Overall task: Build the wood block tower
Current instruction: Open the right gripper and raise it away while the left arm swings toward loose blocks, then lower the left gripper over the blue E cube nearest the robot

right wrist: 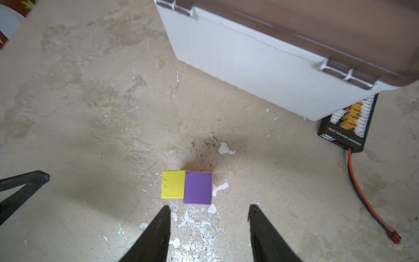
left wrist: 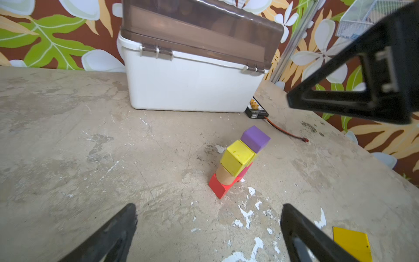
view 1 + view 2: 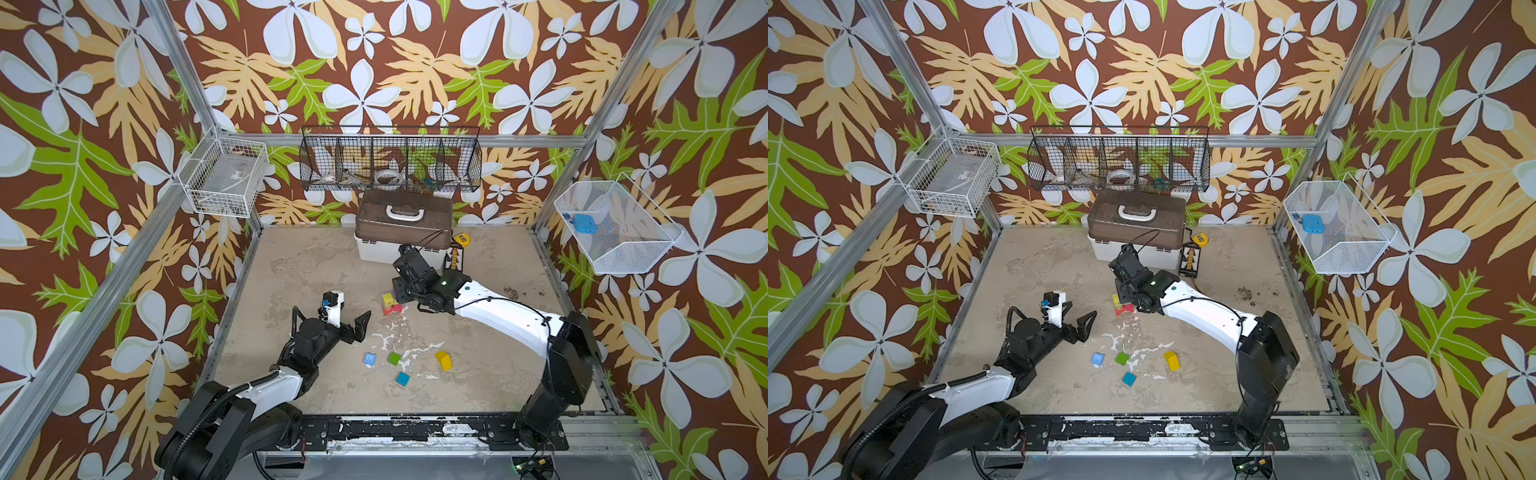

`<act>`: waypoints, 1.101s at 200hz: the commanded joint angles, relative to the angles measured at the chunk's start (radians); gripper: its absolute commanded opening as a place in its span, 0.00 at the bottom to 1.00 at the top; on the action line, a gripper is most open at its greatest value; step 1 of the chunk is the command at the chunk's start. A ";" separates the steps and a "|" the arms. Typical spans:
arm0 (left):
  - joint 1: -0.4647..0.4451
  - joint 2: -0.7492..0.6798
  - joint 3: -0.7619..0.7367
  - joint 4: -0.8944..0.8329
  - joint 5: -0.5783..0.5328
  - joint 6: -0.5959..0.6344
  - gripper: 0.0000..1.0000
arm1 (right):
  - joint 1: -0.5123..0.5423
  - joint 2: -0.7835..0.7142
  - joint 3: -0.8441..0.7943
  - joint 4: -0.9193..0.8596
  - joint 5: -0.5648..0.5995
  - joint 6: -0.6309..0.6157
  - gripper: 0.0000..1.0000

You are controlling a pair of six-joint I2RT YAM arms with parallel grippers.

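While the tower [image 2: 238,163] stands near the middle of the worktop [image 3: 311,257], a red slab [image 2: 218,187] under a tan cylinder [image 2: 224,175] and pink cylinder [image 2: 246,170], a yellow cube [image 1: 172,184] and an offset purple cube [image 1: 197,188] on top, the right end effector [image 1: 209,206] hangs over it, jaws partly apart and empty. The left end effector [image 2: 209,206], spread wide and empty, sits between the tower and the left edge; a blue cube [image 3: 370,359], green cube [image 3: 394,358], teal cube [image 3: 402,379] and yellow rounded piece [image 3: 443,360] lie nearer the front edge.
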 commanded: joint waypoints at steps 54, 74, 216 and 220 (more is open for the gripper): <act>0.004 -0.182 -0.055 -0.251 -0.146 -0.388 1.00 | -0.086 -0.348 -0.328 0.269 0.059 0.017 0.70; -0.003 -0.222 -0.014 -0.388 -0.068 -0.385 0.99 | -0.168 -0.410 -0.391 0.278 0.035 0.012 0.70; -0.576 -0.280 0.115 -1.016 -0.484 -0.522 0.75 | -0.553 -0.585 -0.883 0.539 0.224 0.097 0.80; -0.577 -0.272 0.119 -1.020 -0.481 -0.521 0.74 | -0.553 -0.586 -0.884 0.544 0.224 0.093 0.80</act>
